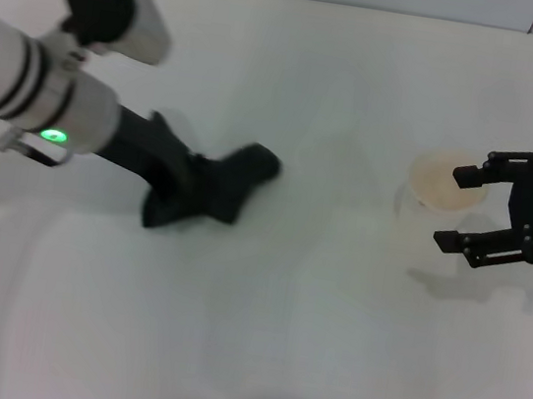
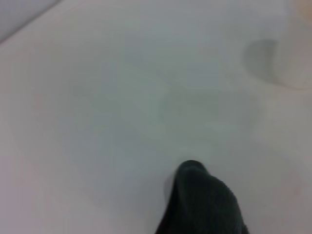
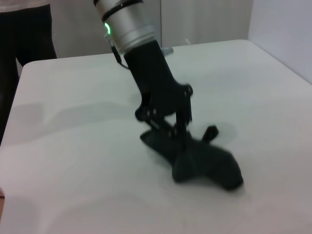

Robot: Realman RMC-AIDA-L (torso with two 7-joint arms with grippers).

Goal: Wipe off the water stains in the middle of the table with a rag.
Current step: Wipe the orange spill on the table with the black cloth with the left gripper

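- Nearest my head camera is bare tabletop (image 1: 254, 357); I see no mark on that stretch.
- I take the rag (image 1: 210, 188) as my landmark: it lies dark and bunched on the tabletop, left of the middle, with one lobe stretched out toward the cup side.
- My left gripper (image 1: 182, 180) comes down on the rag at a slant, its fingers clenched on the cloth and pressing it flat against the surface; the right wrist view shows the fingers buried in the cloth's near end.
- Far to the right of the rag stands the cup (image 1: 444, 190), pale and holding orange-brown liquid.
- My right gripper (image 1: 476, 209) hangs just beyond the cup, on the side away from the rag, its fingers spread wide and holding nothing; one finger reaches over the cup's rim, the other sits by its base.
- The water stains: I cannot find an orange-brown blotch anywhere between the rag and the cup. The left wrist view shows only a faint dull patch on the surface ahead of the rag's tip.
- My judgement: the wipe looks mostly done, or the blotch sits under the cloth. What is left is a check of that dull patch, perhaps one more pass, then parking the rag.
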